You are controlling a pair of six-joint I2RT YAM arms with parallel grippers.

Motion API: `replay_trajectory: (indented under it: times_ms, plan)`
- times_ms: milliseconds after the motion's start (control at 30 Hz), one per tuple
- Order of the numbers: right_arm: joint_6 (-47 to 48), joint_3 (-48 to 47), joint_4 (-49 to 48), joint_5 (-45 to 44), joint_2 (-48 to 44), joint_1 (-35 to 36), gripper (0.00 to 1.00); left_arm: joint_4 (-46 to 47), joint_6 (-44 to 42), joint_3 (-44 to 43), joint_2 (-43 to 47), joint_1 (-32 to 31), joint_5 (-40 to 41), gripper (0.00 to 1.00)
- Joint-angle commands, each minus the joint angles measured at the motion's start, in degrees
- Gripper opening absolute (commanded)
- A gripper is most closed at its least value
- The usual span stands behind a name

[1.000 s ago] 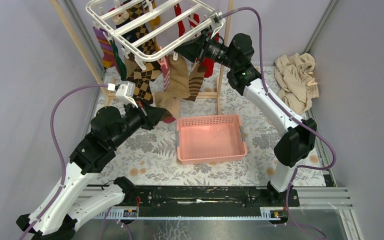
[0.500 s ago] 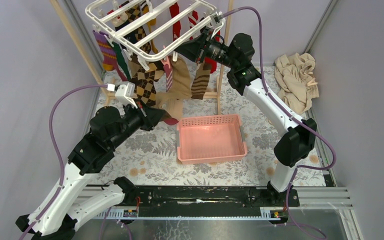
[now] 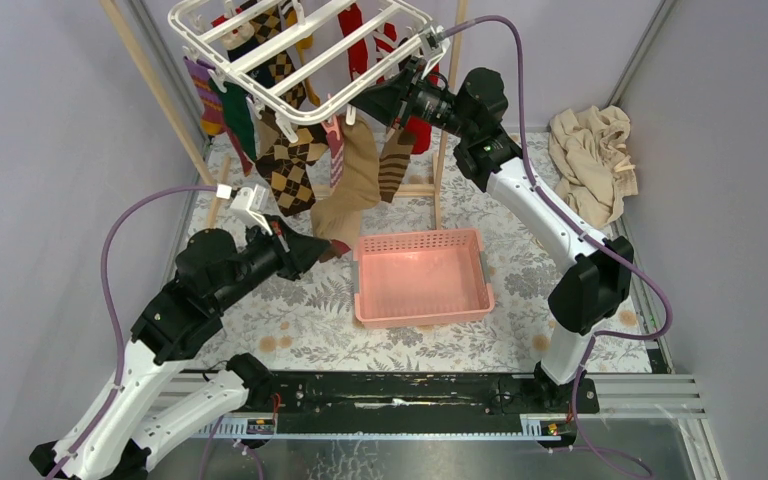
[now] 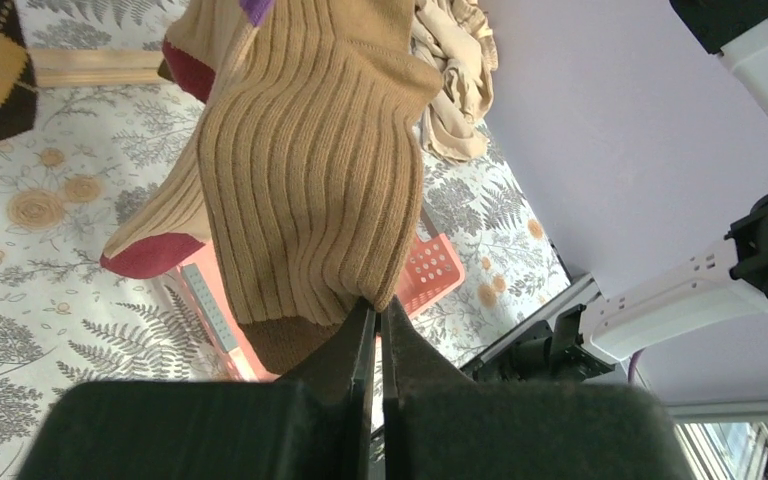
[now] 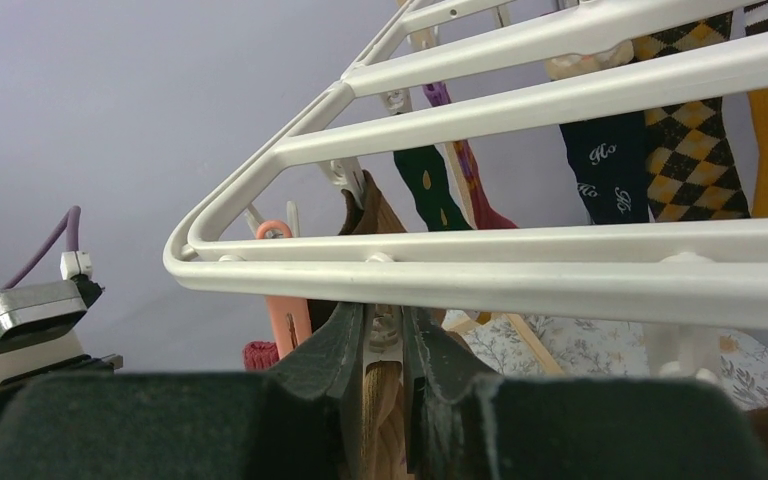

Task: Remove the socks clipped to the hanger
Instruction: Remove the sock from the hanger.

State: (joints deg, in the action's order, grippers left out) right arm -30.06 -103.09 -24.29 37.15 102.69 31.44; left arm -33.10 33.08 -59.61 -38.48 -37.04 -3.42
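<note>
We count one hanger (image 5: 560, 285): left gripper (image 4: 378, 305) clamps shut on one tan sock (image 4: 310, 170); right gripper (image 5: 382, 318) squeezes one clip (image 5: 381, 345); navy sock (image 5: 600, 165) reads "Ho".

Around the work: basket, cloth heap, pole frame, patterned cover.
From overhead, you'll find an empty pink basket (image 3: 425, 280) with perforated walls near the middle of the table, sitting on a cover (image 3: 310, 320) printed with grey ferns and tan flowers. At about 2 o'clock from the basket, well apart from it, a crumpled heap of beige cloth (image 3: 592, 160) lies beside the right wall. At 12 o'clock stands a wooden pole frame (image 3: 155, 85), its low crossbar near the basket's far rim and its left pole slanting up toward 11 o'clock. Pale lilac walls (image 3: 40, 150) close in both sides. At 6 o'clock a black rail (image 3: 390, 390) runs along the table's edge.
</note>
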Motion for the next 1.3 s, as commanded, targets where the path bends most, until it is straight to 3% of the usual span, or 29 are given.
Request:
replay_trajectory:
  times_ms: [0,500,567,700,767,1000,1267]
  plan:
    - [1.10,-0.15,-1.22,-0.67,-3.11,-0.01,0.11,0.43,0.80,0.77,0.74,-0.23,-3.77,0.00]
    - [1.33,0.69,-0.35,-0.68,-3.70,0.01,0.14,-1.82,2.05,3.41,5.41,-0.20,-6.04,0.00]
    - [1.88,0.85,1.44,-0.41,-4.43,0.04,0.28,0.56,1.44,1.51,2.58,-0.23,-7.39,0.00]
    - [3.90,4.20,5.79,-1.29,-8.57,-0.01,0.74,3.88,-0.93,-5.62,-4.45,-0.23,-9.23,0.00]
    - [5.27,6.94,8.19,-2.42,-11.51,0.02,0.83,4.90,-1.76,-9.49,-7.79,-0.23,-9.97,0.00]
    - [9.25,18.21,23.45,-13.16,-24.30,-0.10,0.99,11.35,-0.52,-17.51,-15.56,-0.20,-13.56,0.00]
    - [13.24,26.47,37.78,-26.20,-37.45,-1.25,1.00,20.17,2.19,-15.53,-22.12,-3.50,-14.19,0.00]
